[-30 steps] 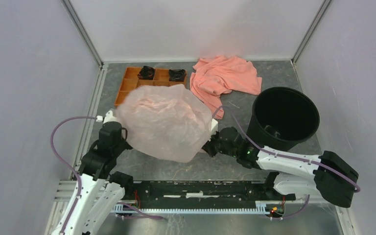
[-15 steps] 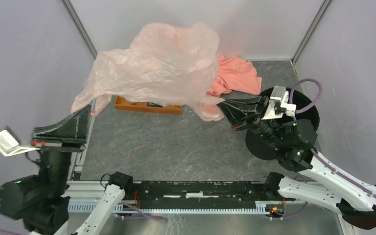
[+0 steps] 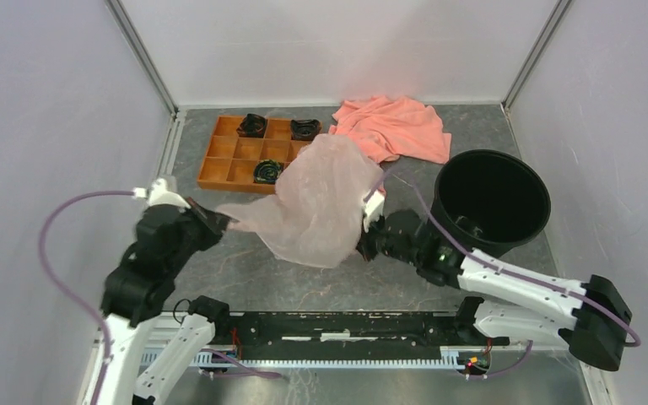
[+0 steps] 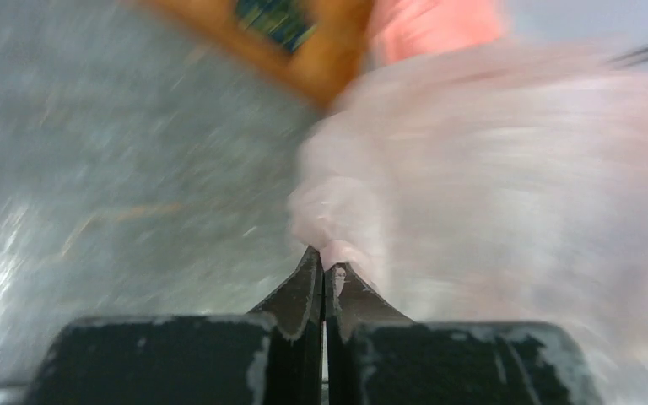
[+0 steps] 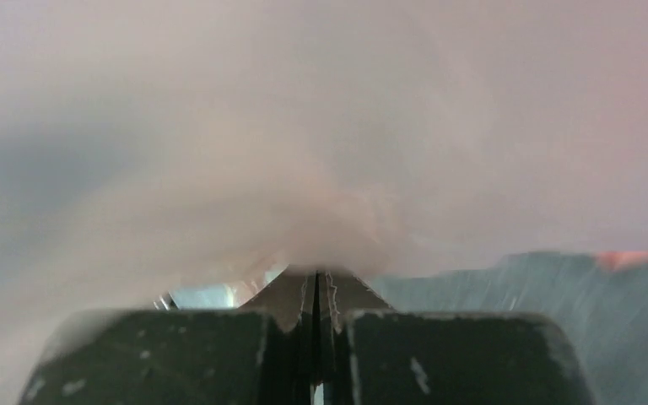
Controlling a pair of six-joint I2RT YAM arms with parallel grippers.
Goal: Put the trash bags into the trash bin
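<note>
The pale pink translucent trash bag [image 3: 316,202] hangs slack between my two grippers over the middle of the table. My left gripper [image 3: 222,222] is shut on the bag's left edge, which shows blurred in the left wrist view [image 4: 472,186]. My right gripper [image 3: 366,243] is shut on the bag's right edge, and the film fills the right wrist view [image 5: 304,126]. The round black trash bin [image 3: 491,202] stands upright to the right of the bag, its mouth open, just beyond my right gripper.
An orange compartment tray [image 3: 253,153] with a few black parts sits behind the bag at the back left. A salmon-orange cloth [image 3: 396,128] lies crumpled at the back, left of the bin. Grey walls close in on three sides.
Both arms swung the bag high and spread it wide half a second ago; now they have come back down and closer together, and the bag hangs slack between them.
</note>
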